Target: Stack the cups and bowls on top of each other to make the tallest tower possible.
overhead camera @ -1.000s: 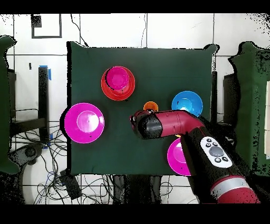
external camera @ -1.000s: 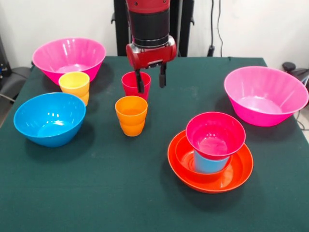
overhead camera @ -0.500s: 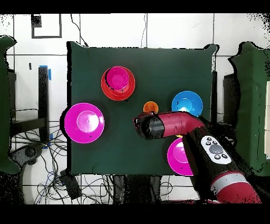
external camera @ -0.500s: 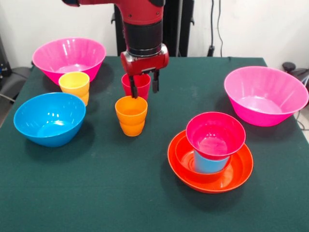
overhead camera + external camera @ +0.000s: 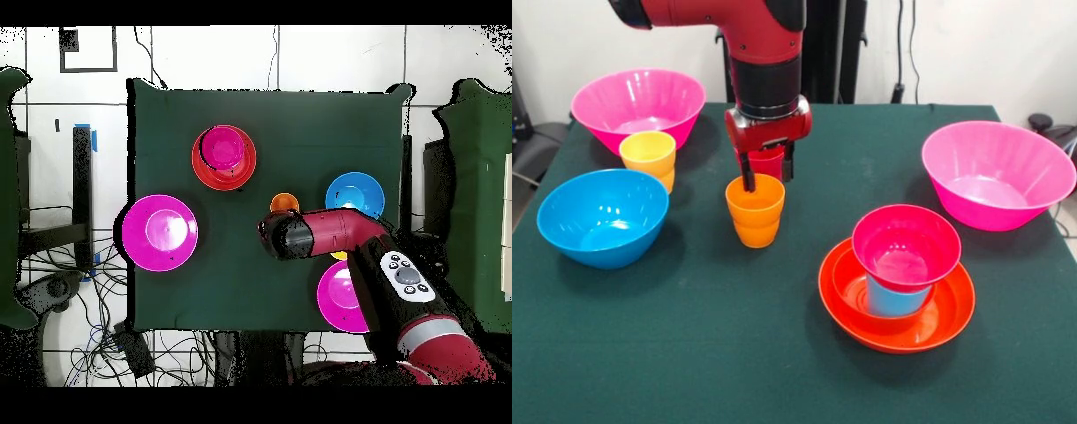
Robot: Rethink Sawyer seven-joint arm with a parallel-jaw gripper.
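- Blue bowl (image 5: 602, 216): at 9 o'clock on the table, empty.
- Yellow cup (image 5: 648, 155): just behind it, standing on the table.
- Orange cup (image 5: 754, 210): centre, upright, the likely pick.
- Gripper (image 5: 765, 175): fingers spread, one dipping at the orange cup's far rim, the other over the red cup (image 5: 769, 164) just behind. Judgement: pinch the orange wall only, then lift straight.
- Tower (image 5: 900, 265): at 4 o'clock, crimson bowl on blue cup in the orange dish.

Bare green table (image 5: 689, 344) in front; orange cup (image 5: 754, 210) just below the pincer (image 5: 768, 175).
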